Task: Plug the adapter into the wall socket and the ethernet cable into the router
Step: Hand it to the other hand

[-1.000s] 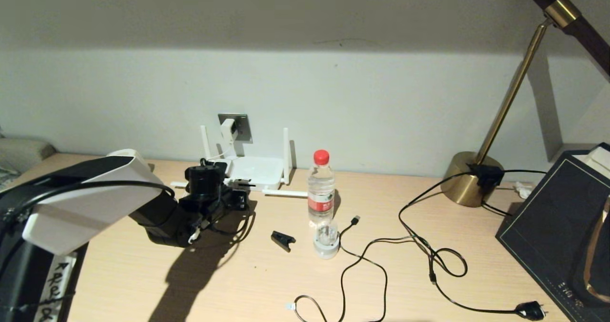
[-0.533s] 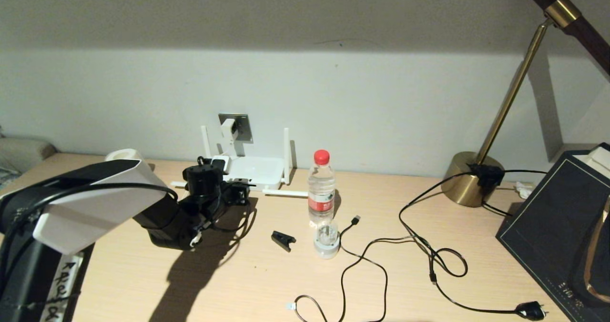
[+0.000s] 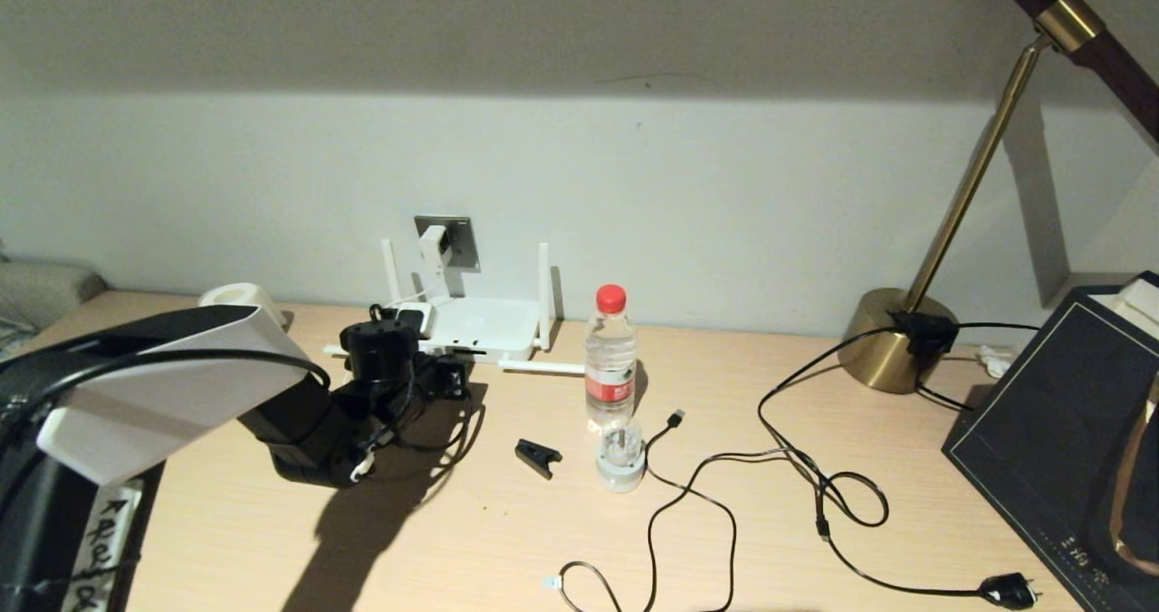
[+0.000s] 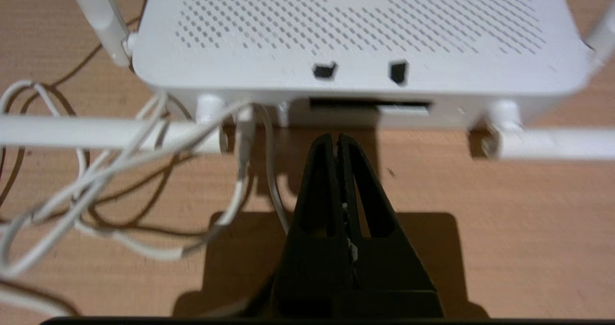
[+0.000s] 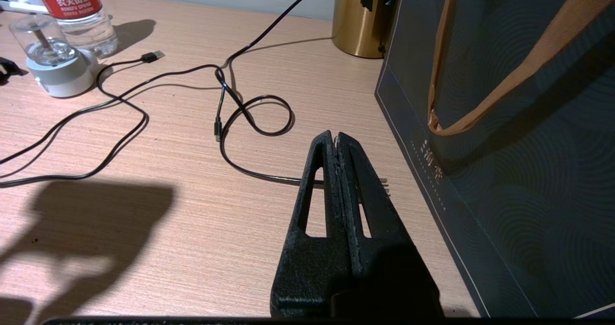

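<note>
Head view: adapter (image 3: 434, 245) already seated in wall socket (image 3: 462, 232); router (image 3: 484, 322) flat on table (image 3: 507, 540) just below, left gripper (image 3: 450, 375) low in front of its near edge, nearer arm by far.

Left wrist view: jaws pressed shut, empty, tips aimed straight at router's port edge (image 4: 370, 106), close ahead; white cord (image 4: 240, 171) beside. Ethernet cable not identifiable anywhere.

Right wrist view: right gripper (image 5: 336, 140) shut on nothing, parked well apart beside dark bag (image 5: 504, 147).

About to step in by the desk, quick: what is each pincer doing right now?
Left pincer: shut, empty, by the router.
Right pincer: shut, empty, over the desk.
</note>
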You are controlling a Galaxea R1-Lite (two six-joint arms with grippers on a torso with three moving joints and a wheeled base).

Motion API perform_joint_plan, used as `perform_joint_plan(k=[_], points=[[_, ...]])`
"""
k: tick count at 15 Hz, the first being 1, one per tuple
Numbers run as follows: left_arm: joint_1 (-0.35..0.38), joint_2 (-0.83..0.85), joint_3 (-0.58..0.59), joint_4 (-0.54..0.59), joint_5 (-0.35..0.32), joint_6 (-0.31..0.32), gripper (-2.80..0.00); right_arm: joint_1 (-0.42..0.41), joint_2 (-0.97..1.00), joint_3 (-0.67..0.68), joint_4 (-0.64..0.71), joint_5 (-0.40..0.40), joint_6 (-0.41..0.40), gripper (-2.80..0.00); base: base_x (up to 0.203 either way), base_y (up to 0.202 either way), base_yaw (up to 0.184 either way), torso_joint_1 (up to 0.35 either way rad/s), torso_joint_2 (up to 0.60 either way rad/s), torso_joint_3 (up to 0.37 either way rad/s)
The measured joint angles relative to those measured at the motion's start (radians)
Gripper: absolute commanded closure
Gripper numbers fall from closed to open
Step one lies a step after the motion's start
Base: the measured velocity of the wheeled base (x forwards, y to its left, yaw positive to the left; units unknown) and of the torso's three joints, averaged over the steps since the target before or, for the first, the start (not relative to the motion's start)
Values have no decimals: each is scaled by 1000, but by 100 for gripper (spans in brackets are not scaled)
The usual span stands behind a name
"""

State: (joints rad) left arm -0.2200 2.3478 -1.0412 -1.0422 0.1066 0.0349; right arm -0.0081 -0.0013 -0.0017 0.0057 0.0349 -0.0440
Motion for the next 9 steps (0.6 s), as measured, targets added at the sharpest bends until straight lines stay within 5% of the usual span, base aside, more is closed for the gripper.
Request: perform_joint_plan(k=[6,9], points=[[-17,-160,235,-46,0,9,0,0,0,0,0,0,0,0,0,0,0,0,0,0],[-1,-205,258,-36,-1,127,0,-1,0,0,0,0,0,0,0,0,0,0,0,0]])
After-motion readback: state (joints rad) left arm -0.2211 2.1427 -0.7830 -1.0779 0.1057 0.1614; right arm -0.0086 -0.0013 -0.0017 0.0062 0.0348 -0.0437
